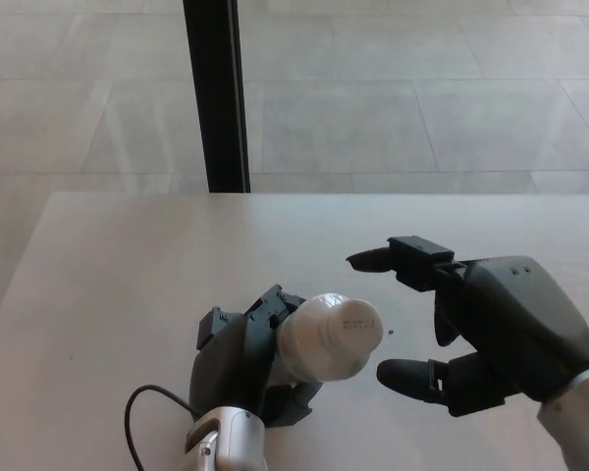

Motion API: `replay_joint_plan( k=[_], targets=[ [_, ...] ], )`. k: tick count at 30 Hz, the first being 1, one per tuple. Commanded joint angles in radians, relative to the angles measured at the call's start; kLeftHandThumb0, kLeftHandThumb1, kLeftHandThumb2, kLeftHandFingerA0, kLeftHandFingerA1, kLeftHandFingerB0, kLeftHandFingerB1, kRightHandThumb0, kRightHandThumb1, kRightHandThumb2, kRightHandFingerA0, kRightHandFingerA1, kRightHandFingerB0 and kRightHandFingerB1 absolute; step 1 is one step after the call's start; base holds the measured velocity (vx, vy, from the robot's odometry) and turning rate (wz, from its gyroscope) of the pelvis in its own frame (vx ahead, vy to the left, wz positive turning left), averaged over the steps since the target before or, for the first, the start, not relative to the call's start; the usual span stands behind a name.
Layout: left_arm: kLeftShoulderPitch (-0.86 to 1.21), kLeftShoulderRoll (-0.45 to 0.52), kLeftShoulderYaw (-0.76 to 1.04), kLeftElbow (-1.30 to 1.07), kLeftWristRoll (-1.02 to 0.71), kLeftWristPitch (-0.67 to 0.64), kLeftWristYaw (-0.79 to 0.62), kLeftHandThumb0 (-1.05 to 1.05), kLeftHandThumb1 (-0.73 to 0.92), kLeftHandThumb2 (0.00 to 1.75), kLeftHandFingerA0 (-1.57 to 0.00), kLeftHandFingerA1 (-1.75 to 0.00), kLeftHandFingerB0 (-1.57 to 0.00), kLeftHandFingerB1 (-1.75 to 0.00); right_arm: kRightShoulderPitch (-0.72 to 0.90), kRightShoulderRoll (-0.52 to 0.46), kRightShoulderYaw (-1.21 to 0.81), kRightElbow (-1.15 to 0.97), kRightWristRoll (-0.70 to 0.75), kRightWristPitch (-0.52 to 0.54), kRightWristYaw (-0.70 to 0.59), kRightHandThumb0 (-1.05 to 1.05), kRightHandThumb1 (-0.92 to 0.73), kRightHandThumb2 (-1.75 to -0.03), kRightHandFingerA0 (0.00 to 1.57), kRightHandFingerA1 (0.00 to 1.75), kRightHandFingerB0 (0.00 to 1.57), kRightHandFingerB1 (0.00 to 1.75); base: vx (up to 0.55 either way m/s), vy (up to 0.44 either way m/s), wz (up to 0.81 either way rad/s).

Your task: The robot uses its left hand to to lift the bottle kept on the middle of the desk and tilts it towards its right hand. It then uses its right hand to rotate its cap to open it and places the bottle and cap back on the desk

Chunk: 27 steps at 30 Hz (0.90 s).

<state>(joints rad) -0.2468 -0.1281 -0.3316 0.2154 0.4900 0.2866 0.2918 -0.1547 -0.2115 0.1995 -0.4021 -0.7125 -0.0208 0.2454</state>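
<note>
The counter (128, 285) is a pale, matte grey-beige slab whose far edge runs straight across the view. Its top shows one tiny dark speck (390, 331) near the middle. Beyond the far edge lies a floor (393, 108) of large light tiles, with a black post (216, 93) rising behind the counter.

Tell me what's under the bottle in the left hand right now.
The bottle is held by the left hand, whose black fingers wrap its body. Below lies the bare desk. The bottle's lower body is hidden inside the hand.
</note>
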Motion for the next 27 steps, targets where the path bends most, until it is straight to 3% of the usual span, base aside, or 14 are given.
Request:
replay_joint_plan(
  k=[1, 2, 4, 5, 6, 10, 11, 12, 14, 15, 17, 19, 20, 27],
  targets=[
    [0.028, 0.008, 0.006, 0.031, 0.002, 0.074, -0.023, -0.01, 0.85, 0.69, -0.74, -1.31, -0.58, -0.7, 0.008, -0.031, 0.005, -0.001, 0.001, 0.039, 0.029, -0.89, -0.49, -0.9, 0.76, 1.35, 0.29, 0.51, 0.0, 0.0, 0.0],
    [0.025, 0.005, 0.012, 0.034, -0.008, 0.077, -0.03, 0.04, 0.87, 0.7, -0.8, -1.71, -0.62, -1.33, 0.008, -0.035, 0.007, 0.005, -0.005, 0.043, 0.027, -0.88, -0.48, -0.89, 0.75, 1.34, 0.28, 0.51, 0.0, 0.0, 0.0],
    [0.025, 0.003, 0.012, 0.033, -0.004, 0.084, -0.029, 0.04, 0.87, 0.69, -0.79, -1.74, -0.63, -1.29, 0.009, -0.038, 0.009, 0.006, -0.005, 0.051, 0.027, -0.88, -0.49, -0.88, 0.75, 1.34, 0.28, 0.51, 0.0, 0.0, 0.0],
    [0.024, 0.004, 0.011, 0.035, -0.002, 0.082, -0.03, 0.01, 0.88, 0.76, -0.69, -1.75, -0.62, -1.35, 0.008, -0.042, 0.011, 0.012, -0.006, 0.047, 0.021, -0.75, -0.53, -0.62, 0.61, 1.6, 0.32, 0.44, 0.0, 0.0, 0.0],
    [0.023, 0.006, 0.009, 0.036, 0.001, 0.084, -0.03, -0.01, 0.8, 0.88, -0.67, -1.68, -0.68, -1.01, 0.004, -0.041, 0.013, 0.022, -0.008, 0.048, 0.014, -0.74, -0.53, -0.62, 0.62, 1.59, 0.33, 0.44, 0.0, 0.0, 0.0],
    [0.026, 0.003, 0.011, 0.036, -0.007, 0.077, -0.029, -0.01, 0.81, 0.87, -0.7, -1.74, -0.69, -1.13, -0.008, -0.032, 0.021, 0.037, -0.018, 0.057, -0.004, -0.75, -0.51, -0.62, 0.61, 1.62, 0.34, 0.44, 0.0, 0.0, 0.0],
    [0.027, 0.006, 0.01, 0.037, -0.009, 0.07, -0.033, 0.02, 0.75, 1.0, -0.7, -1.75, -0.68, -1.24, -0.011, -0.031, 0.022, 0.046, -0.019, 0.047, -0.02, -0.85, -0.5, -0.88, 0.81, 1.36, 0.31, 0.52, 0.0, 0.0, 0.0],
    [0.028, 0.008, 0.009, 0.039, -0.009, 0.063, -0.033, 0.04, 0.74, 1.02, -0.69, -1.75, -0.68, -1.31, -0.013, -0.029, 0.024, 0.053, -0.018, 0.042, -0.029, -0.73, -0.52, -0.62, 0.63, 1.61, 0.36, 0.45, 0.0, 0.0, 0.0],
    [0.023, 0.008, 0.007, 0.048, -0.008, 0.062, -0.032, 0.03, 0.76, 0.99, -0.67, -1.75, -0.68, -1.29, -0.017, -0.024, 0.025, 0.065, -0.018, 0.04, -0.044, -0.68, -0.58, -0.58, 0.65, 1.6, 0.37, 0.44, 0.0, 0.0, 0.0],
    [0.022, 0.006, 0.008, 0.048, -0.009, 0.071, -0.036, 0.03, 0.79, 0.94, -0.65, -1.75, -0.64, -1.4, -0.018, -0.006, 0.031, 0.077, -0.024, 0.049, -0.064, -0.78, -0.5, -0.87, 0.8, 1.32, 0.33, 0.53, 0.0, 0.0, 0.0],
    [0.022, 0.007, 0.008, 0.048, -0.009, 0.069, -0.035, 0.03, 0.79, 0.95, -0.65, -1.75, -0.64, -1.38, -0.019, 0.001, 0.033, 0.083, -0.025, 0.05, -0.073, -0.67, -0.53, -0.62, 0.69, 1.55, 0.38, 0.47, 0.0, 0.0, 0.0],
    [0.024, 0.007, 0.006, 0.047, -0.007, 0.064, -0.031, 0.03, 0.77, 0.97, -0.66, -1.75, -0.65, -1.37, -0.019, 0.017, 0.039, 0.09, -0.029, 0.051, -0.091, -0.69, -0.46, -0.87, 0.82, 1.28, 0.31, 0.54, 0.0, 0.0, 0.0],
    [0.024, 0.006, 0.008, 0.047, -0.01, 0.063, -0.032, 0.04, 0.76, 1.0, -0.68, -1.75, -0.67, -1.39, -0.021, 0.022, 0.04, 0.09, -0.032, 0.055, -0.091, -0.6, -0.56, -0.62, 0.71, 1.53, 0.38, 0.47, 0.0, 0.0, 0.0],
    [0.034, 0.006, 0.003, 0.037, -0.007, 0.066, -0.032, 0.02, 0.77, 1.0, -0.67, -1.75, -0.69, -1.29, -0.036, 0.067, 0.049, 0.112, -0.032, 0.057, -0.131, -0.52, -0.62, -0.58, 0.82, 1.38, 0.41, 0.48, 0.0, 0.0, 0.0]
  ],
)
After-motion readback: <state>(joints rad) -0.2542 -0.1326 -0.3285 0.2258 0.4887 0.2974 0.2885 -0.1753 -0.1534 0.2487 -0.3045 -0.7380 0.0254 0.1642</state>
